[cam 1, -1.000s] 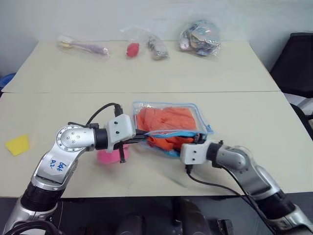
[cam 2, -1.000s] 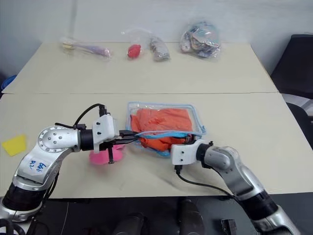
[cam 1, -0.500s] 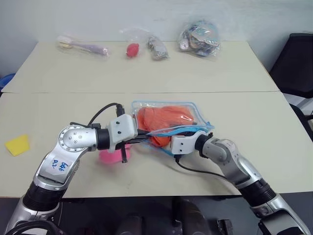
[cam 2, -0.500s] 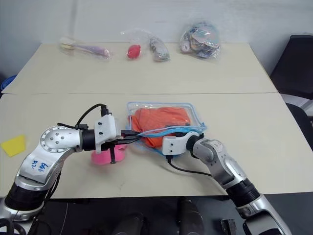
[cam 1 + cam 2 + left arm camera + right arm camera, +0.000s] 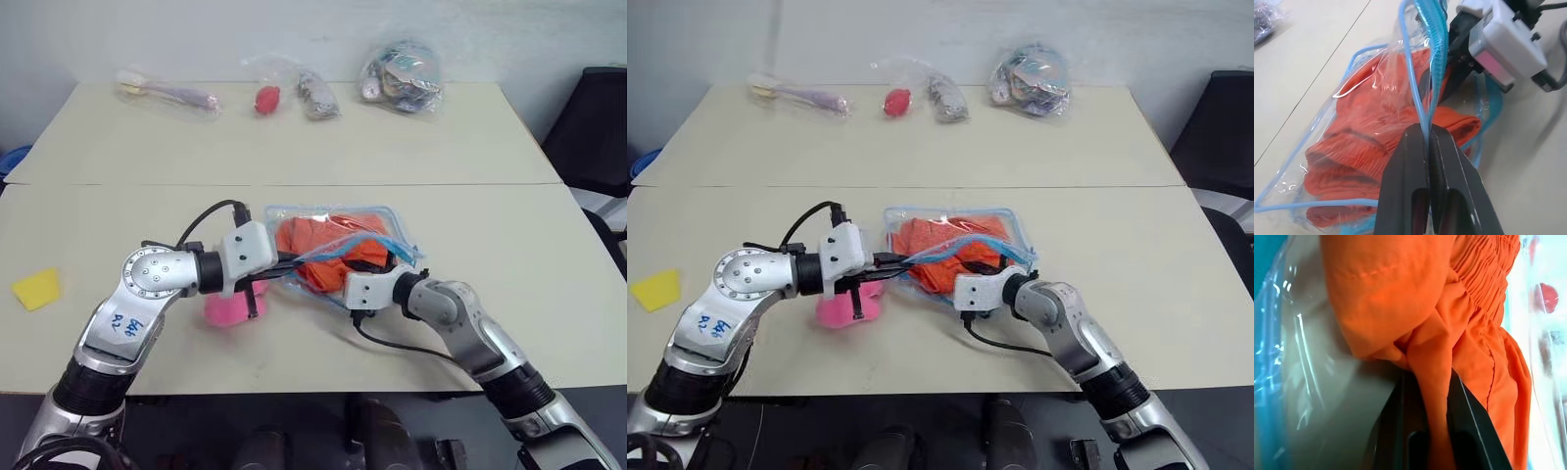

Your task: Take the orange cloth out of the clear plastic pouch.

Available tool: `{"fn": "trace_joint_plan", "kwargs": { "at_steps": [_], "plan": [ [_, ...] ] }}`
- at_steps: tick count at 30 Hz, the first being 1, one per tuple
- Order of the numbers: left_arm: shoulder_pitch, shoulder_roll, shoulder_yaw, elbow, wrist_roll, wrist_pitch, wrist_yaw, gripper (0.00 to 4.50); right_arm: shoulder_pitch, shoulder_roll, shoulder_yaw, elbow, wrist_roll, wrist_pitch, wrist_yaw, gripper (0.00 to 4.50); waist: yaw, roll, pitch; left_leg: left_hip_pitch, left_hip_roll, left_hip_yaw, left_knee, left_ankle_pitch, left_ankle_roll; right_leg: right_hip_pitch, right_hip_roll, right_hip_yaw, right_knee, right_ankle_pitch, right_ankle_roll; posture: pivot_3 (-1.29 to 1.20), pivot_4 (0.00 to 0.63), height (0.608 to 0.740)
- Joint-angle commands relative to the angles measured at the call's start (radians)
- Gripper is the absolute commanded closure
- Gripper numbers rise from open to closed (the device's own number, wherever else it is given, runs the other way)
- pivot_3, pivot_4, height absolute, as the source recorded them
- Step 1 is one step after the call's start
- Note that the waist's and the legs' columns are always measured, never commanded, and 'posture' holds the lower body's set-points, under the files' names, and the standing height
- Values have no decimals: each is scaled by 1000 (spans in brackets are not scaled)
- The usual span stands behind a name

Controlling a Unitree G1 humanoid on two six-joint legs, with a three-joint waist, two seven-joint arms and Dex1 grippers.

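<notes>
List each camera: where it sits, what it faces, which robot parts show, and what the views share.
Head, left and right eye: look down over both arms at the clear blue-edged plastic pouch on the beige table.
Left wrist: looks along the left gripper, shut on the pouch's edge; the right gripper's housing shows.
Right wrist: looks along the right gripper, shut on the wrinkled orange cloth.
Shared: cloth inside the pouch.

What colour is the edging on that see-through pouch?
Light blue, clearest in the left wrist view on the clear plastic pouch.

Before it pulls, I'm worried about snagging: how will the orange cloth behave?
Likely floppy: the orange cloth bunches into folds between the right claw. Probably light, draping rather than holding shape. It may drag the clear pouch, whose blue edge the left claw pinches.
</notes>
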Motion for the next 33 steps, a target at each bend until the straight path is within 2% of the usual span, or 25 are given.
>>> {"fn": "trace_joint_plan", "kwargs": {
  "at_steps": [1,6,16,20,24,30,33],
  "plan": [
    [0,-10,-25,12,59,-43,30,4500,3,-29,-46,-118,97,75,114,4478,0,0,0,0,0,0,0,0,0,0,0,0,0,0,0,0,150,740],
    [-22,-56,-74,72,130,-76,72,4500,23,-146,-98,-267,252,146,311,4478,6,1,1,-1,0,-1,0,0,0,-1,0,-1,-1,0,0,0,150,740],
    [-160,-151,-110,264,237,-138,137,4500,65,-303,-210,-464,468,289,461,4478,21,1,1,-1,-1,-1,0,0,1,-1,0,-1,-3,1,1,0,150,740],
    [-216,-190,-107,329,261,-146,168,4500,83,-304,-231,-497,552,245,471,4478,25,1,1,-1,-1,-1,0,0,1,-1,0,-1,-3,1,2,0,150,740],
    [-248,-226,-120,334,248,-158,140,4500,54,-254,-163,-444,527,172,437,4478,23,0,1,-1,-1,0,0,0,1,-1,0,-1,-3,1,2,0,150,740],
    [-299,-258,-132,399,295,-172,165,4500,48,-252,-183,-435,678,171,514,4478,26,0,1,-1,-1,-1,1,0,1,-1,0,-2,-3,1,2,0,150,740],
    [-330,-270,-124,449,319,-169,193,4500,43,-254,-179,-433,705,145,526,4478,25,0,1,-2,-1,-1,1,0,1,0,0,-2,-3,1,2,0,150,740]
  ]
}}
